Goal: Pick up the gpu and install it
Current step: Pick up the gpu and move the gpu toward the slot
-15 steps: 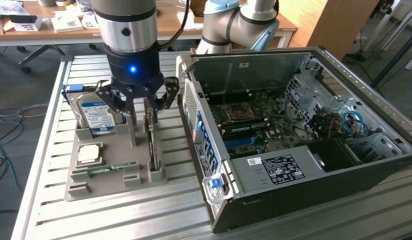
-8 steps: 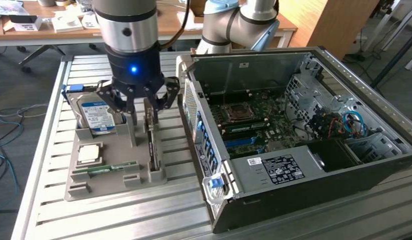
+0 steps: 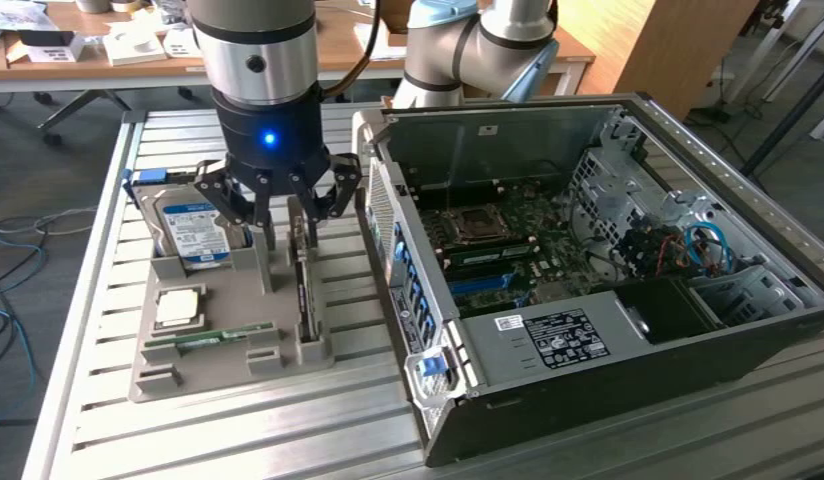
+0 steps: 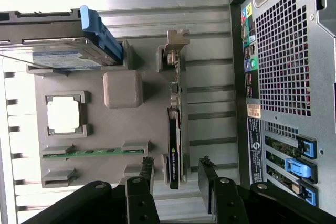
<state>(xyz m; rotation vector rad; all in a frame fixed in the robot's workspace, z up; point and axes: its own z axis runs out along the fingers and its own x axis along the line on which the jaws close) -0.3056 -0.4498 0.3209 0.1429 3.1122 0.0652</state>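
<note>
The gpu (image 3: 305, 300) is a thin dark card standing on edge in a slot of the grey holder tray (image 3: 232, 290), just beside the open computer case (image 3: 586, 280). My gripper (image 3: 284, 228) hangs straight over the card's far end, pointing down. In the wrist view the gpu (image 4: 174, 145) runs between my two black fingers (image 4: 147, 170). The gripper (image 4: 177, 170) is open, with a gap on each side of the card, and it holds nothing.
The tray also holds a silver hard drive (image 3: 192, 235) with a blue-white label, a square processor (image 3: 179, 305) and a green memory stick (image 3: 205, 338). The case's motherboard (image 3: 506, 245) is exposed. The case's rear panel (image 4: 283, 77) is close beside the gpu.
</note>
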